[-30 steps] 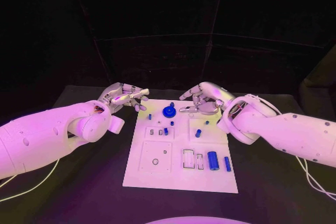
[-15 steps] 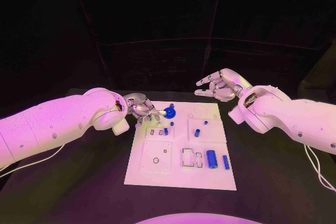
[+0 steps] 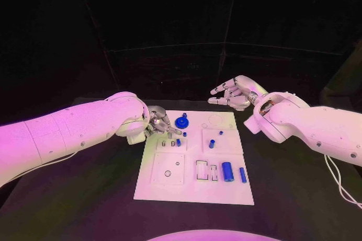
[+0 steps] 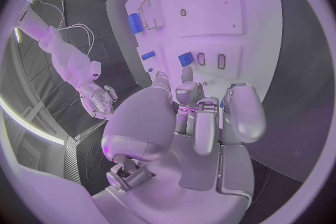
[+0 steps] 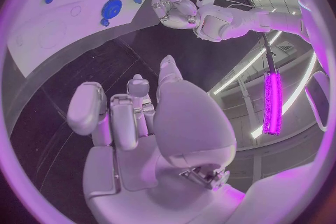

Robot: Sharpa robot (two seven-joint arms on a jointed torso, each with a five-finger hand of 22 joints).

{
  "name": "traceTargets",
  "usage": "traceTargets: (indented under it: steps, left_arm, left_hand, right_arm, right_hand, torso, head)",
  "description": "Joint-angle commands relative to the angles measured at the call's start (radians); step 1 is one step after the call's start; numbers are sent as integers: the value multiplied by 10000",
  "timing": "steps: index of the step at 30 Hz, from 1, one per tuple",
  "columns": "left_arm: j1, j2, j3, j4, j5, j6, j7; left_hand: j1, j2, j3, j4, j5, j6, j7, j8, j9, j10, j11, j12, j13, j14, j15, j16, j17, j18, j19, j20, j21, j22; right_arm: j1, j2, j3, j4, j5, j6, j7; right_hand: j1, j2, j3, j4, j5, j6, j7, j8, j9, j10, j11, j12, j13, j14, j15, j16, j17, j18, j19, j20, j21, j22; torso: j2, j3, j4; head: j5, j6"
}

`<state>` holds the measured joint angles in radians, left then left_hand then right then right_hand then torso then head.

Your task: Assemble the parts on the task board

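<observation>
Head view gives us the left robot hand point(image 3: 158, 119) just beside the blue gear point(image 3: 182, 122) on the task board point(image 3: 194, 188), grip unclear; the right robot hand point(image 3: 234, 93) hangs released above the counter point(image 3: 302, 199).

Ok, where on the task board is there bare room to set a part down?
On the task board, the near strip below the big blue cylinder is bare. The far half, round the blue gear by the left hand, is crowded.
</observation>
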<state>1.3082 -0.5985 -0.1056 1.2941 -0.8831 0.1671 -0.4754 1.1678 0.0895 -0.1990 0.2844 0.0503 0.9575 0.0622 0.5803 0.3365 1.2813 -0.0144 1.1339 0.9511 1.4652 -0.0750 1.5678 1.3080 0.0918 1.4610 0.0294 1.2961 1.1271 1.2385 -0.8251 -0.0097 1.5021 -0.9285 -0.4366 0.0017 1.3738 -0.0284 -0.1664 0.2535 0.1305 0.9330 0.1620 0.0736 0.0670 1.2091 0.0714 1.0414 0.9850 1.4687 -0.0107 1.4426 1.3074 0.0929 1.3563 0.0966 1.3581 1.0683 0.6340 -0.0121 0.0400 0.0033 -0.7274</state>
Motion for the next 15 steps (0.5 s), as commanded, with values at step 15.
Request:
traceTargets:
  steps: [15]
  left_arm:
    - [52,761,-28,-627,-638,753,-530]
  left_hand:
    - [-157,84,-254,-8,14,-145,-99,370,291,151,-59,216,213,1056,-83,30,2628,-190,57,-55,311,410]
  right_arm:
    - [24,138,5,200,-318,-189,-386]
  right_hand:
    - [-46,70,-158,-32,219,-87,-20,37,3,-90,5,-81,-82,525,36,-84,409,17,-89,17,-79,-47]
  torso:
    - [105,-8,-73]
  head:
    - [52,-74]
